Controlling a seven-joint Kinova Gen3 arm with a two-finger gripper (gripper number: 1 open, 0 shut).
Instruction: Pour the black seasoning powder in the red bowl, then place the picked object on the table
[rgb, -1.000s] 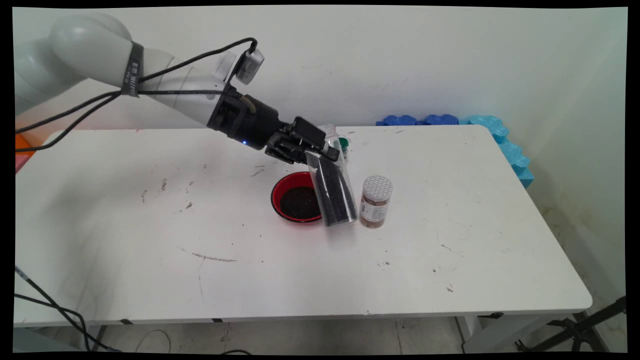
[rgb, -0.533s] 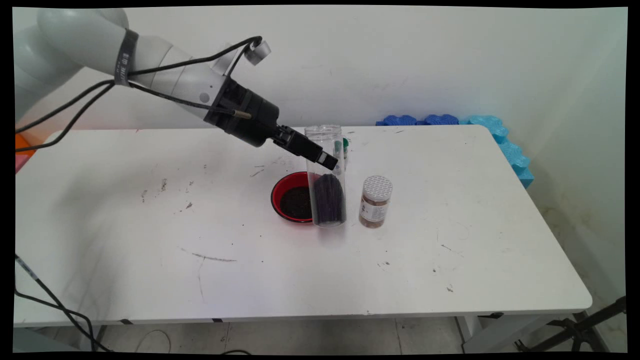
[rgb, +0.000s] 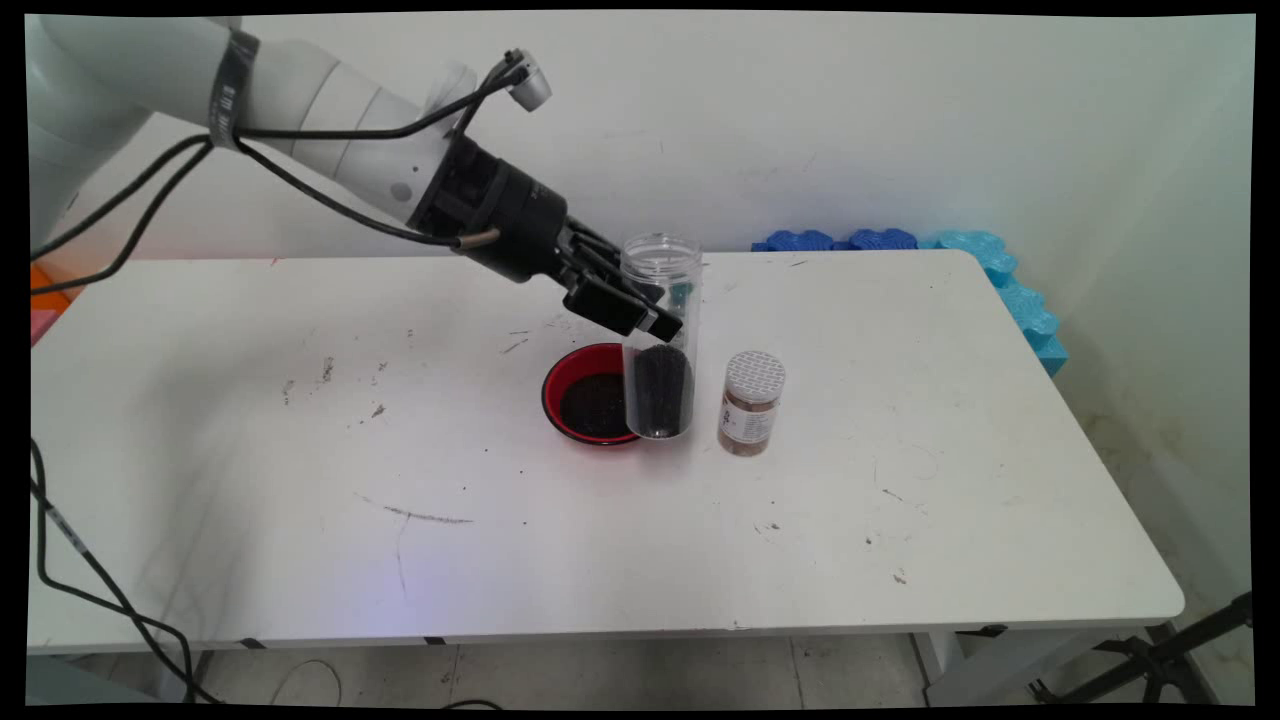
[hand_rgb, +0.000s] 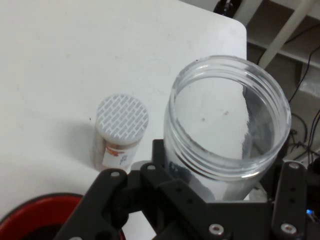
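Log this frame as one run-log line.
pincer: shut on clear jar | jar: upright, open, part-full of dark grains | left: red bowl | right: small capped jar

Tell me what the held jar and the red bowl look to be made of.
Jar in the gripper: clear, glossy, likely plastic; the dark grains inside show through, and its mouth is threaded. Bowl: smooth glossy red inside, black rim; plastic or lacquer, can't tell.

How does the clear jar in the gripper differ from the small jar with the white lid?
The clear jar is taller, open-topped and holds dark grains; the small jar is shorter, capped with a white patterned lid and holds brownish contents. The gripper grips the clear jar beside the red bowl; the small jar stands alone. Both are upright.
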